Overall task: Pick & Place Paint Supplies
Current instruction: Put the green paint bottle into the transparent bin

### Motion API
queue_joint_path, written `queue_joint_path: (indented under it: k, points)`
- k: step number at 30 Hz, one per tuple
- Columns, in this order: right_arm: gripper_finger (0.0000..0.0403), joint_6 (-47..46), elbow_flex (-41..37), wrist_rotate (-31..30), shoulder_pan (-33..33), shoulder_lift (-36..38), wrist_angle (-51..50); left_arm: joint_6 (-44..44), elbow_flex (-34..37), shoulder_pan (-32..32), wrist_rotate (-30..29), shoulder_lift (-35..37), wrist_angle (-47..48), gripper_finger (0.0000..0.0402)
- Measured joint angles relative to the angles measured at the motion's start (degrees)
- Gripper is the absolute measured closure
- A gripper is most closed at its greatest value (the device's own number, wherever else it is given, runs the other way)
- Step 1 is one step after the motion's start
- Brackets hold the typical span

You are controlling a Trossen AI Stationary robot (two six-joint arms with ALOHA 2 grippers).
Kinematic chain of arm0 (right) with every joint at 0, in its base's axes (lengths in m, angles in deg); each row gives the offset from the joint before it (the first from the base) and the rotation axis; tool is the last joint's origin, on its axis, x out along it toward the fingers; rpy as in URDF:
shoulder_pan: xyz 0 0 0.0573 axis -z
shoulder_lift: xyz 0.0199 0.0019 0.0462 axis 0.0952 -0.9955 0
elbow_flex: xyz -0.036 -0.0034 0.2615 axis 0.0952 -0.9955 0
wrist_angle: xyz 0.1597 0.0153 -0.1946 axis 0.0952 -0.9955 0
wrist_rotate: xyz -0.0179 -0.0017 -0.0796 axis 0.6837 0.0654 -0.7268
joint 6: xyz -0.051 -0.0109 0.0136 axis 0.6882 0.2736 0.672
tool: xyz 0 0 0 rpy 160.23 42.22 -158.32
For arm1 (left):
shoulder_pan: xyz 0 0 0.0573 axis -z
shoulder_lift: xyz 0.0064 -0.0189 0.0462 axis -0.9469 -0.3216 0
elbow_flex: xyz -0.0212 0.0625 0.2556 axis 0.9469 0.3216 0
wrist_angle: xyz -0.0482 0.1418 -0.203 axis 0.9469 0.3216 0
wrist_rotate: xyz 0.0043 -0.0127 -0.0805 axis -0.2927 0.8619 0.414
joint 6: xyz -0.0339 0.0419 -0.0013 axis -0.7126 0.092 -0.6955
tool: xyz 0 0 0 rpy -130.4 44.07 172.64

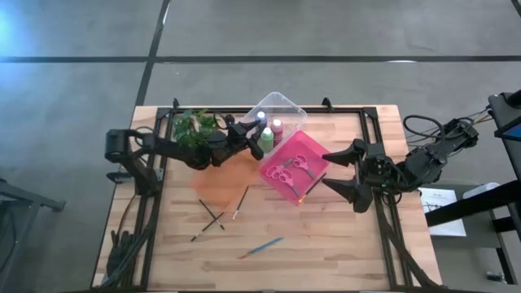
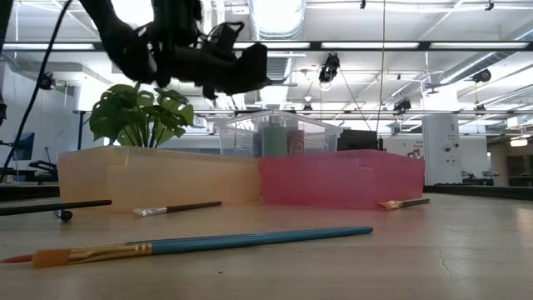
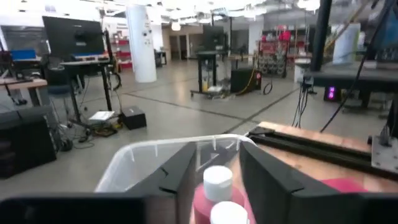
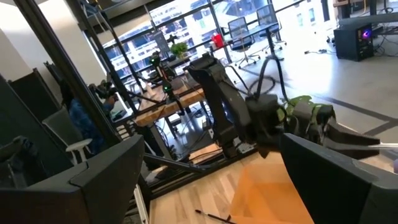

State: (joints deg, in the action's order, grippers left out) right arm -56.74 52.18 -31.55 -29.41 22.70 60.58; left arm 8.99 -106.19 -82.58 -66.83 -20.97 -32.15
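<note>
The left gripper [image 1: 254, 129] hovers fingers closing over the clear tray's [image 1: 286, 104] bottles; a careless drop topples the green bottle [image 1: 266, 139]. The right gripper [image 1: 346, 171] waits wide open.

Scissors [image 1: 295, 167] in tray [image 1: 275, 176]

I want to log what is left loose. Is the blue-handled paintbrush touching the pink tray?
Apart. The high view shows the blue-handled paintbrush lying alone on bare wood near the table's front, with a clear stretch of tabletop between it and the pink tray.
</note>
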Motion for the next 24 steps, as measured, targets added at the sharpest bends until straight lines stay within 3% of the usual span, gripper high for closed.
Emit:
queue_joint_path:
  k: [4,6,24]
  points:
    - [0.0031,0.5,0.0,0.1,0.0,0.0,0.0,1.9,-6.0,0.0,4.4,2.3,18.9,0.0368]
    - [0.0031,0.6,0.0,0.2,0.0,0.0,0.0,2.0,-8.8,0.0,7.0,1.7,26.0,0.039]
    - [0.0031,0.9,0.0,1.6,-0.2,0.0,-0.1,-2.8,-11.7,-0.4,1.6,1.0,32.0,0.04]
